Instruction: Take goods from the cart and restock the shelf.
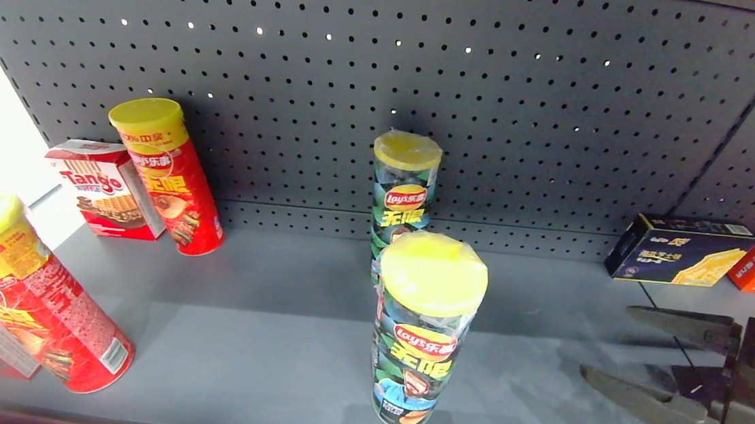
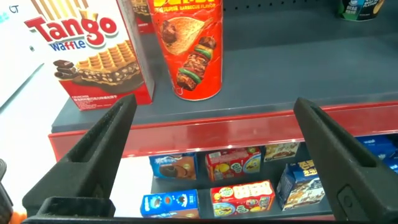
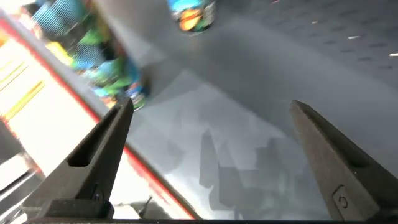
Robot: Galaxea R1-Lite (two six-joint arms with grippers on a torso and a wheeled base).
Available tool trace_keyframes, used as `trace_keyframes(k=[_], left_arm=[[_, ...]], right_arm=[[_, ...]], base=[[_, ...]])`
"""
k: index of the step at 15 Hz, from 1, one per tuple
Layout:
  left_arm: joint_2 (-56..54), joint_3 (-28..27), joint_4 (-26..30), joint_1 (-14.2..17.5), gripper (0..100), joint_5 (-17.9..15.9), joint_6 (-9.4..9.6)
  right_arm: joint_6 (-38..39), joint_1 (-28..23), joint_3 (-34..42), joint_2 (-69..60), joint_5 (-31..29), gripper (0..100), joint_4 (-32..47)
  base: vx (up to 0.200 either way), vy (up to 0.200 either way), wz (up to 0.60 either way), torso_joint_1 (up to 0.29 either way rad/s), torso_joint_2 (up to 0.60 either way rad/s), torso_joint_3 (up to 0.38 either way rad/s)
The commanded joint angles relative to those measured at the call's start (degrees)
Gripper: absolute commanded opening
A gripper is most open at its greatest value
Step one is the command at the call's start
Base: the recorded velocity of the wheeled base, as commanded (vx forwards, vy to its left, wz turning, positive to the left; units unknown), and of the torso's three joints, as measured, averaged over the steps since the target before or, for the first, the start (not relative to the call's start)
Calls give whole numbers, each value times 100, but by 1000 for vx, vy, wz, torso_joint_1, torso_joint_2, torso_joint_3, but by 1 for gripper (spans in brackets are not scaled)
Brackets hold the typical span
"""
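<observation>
Right pincer (image 1: 605, 340) wide and empty, left pincer (image 2: 214, 102) wide, green chip can (image 1: 423, 332) upright on shelf (image 1: 258, 328)

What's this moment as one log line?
right pincer: open, empty, over grey metal shelf | front green chip can with yellow lid: upright | left pincer: open, empty

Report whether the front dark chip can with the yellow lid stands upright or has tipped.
Upright: the dark cylindrical chip can stands on its base on the grey metal shelf, yellow plastic lid uppermost.

Matt metal shelf (image 1: 258, 328); glossy, seemingly film-wrapped chip can (image 1: 421, 352).
</observation>
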Motion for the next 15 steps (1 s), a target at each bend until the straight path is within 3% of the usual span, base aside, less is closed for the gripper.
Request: trace_keyframes(k=[1,7,15], left_arm=[[0,0,-2,1,100,1,-1],[0,0,-2,1,100,1,-18],[0,0,-2,1,100,1,-45]], right_arm=[[3,234,49,269,-1,100,-1],[3,831,-30,963,-10,100,-177],[3,990,-232,1613,-221,100,-344]], base=[[0,0,0,0,0,0],[0,0,0,0,0,0],[0,0,0,0,0,0]])
